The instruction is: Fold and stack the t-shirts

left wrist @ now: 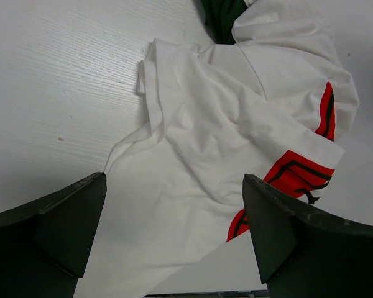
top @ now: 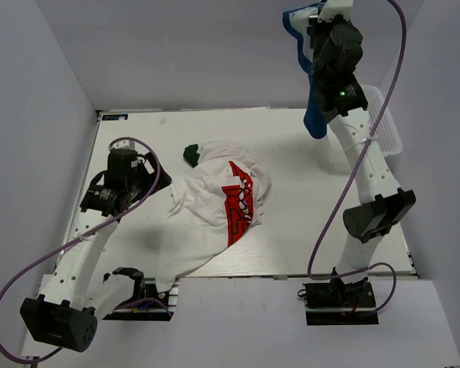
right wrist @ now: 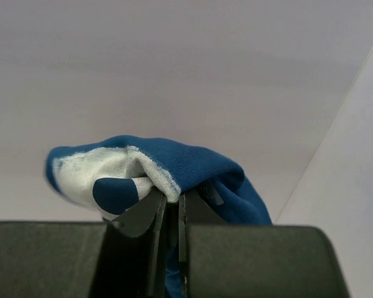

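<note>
**Top external, left wrist, right wrist: no shirt folded, nothing stacked**

Top external view. A white t-shirt (top: pixel 215 203) with red print lies crumpled in the middle of the desk (top: pixel 138 138), one part reaching to the near edge. A piece of dark green cloth (top: pixel 191 154) shows at the far side of the heap, touching it. How much of that garment lies underneath cannot be told. The right arm (top: pixel 360 169) is raised high at the far right, and a blue t-shirt (top: pixel 315 115) hangs from its top, near a white basket (top: pixel 387 126). Whether the shirt's lower end touches the desk cannot be told. The left arm (top: pixel 92 230) reaches toward the left side of the heap.

Left wrist view. The left end effector (left wrist: pixel 174 180) is spread wide and holds nothing, poised over the rumpled left part of the white t-shirt. Bare desk lies to the left, and the dark green cloth shows at the top edge.

Right wrist view. The right end effector (right wrist: pixel 174 202) is pressed together on a bunched fold of the blue t-shirt, where a whitish patch shows.

Assessment. No shirt is flattened or folded, and no stack exists. In my judgement the task is at its start: one shirt is lifted, and all spreading, folding and stacking remain.
</note>
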Controlling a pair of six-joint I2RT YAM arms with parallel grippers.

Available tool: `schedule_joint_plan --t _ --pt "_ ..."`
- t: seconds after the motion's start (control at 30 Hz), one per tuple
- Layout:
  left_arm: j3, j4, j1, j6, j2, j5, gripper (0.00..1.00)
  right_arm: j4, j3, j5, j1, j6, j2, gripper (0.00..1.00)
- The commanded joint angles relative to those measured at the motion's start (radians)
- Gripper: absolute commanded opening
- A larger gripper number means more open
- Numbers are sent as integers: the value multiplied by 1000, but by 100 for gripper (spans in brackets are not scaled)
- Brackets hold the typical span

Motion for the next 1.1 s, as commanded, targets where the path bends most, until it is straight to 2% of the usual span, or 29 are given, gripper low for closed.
schedule_joint_plan --t 0.0,0.1,0.33,0.5,0.57,0.7,0.8,0.83,0.93,0.97,1.07 --pt "33 13 5 -6 3 -4 100 95 74 39 -58 -107 47 0" --pt "33 13 5 -6 14 -4 100 233 19 62 -116 -136 50 0" --pt "43 22 5 -6 56 7 100 458 65 105 -249 -191 127 0" --pt "43 53 5 3 88 7 100 448 82 66 -343 -116 168 0" --pt "43 62 5 3 100 7 100 393 71 -9 -355 -64 174 0" --pt "43 82 5 3 129 36 100 336 22 -37 -375 -33 199 0" --pt "43 91 5 3 154 36 100 304 -134 -106 -408 -16 165 0" --pt "43 91 5 -6 164 36 100 305 -261 -135 -411 8 160 0" --pt "43 91 5 -6 184 48 100 289 -364 -180 -425 42 165 0" --pt "52 91 5 -6 184 57 100 273 -418 -177 -435 104 176 0" --pt "52 91 5 -6 184 57 100 178 -431 -200 -470 245 245 0"
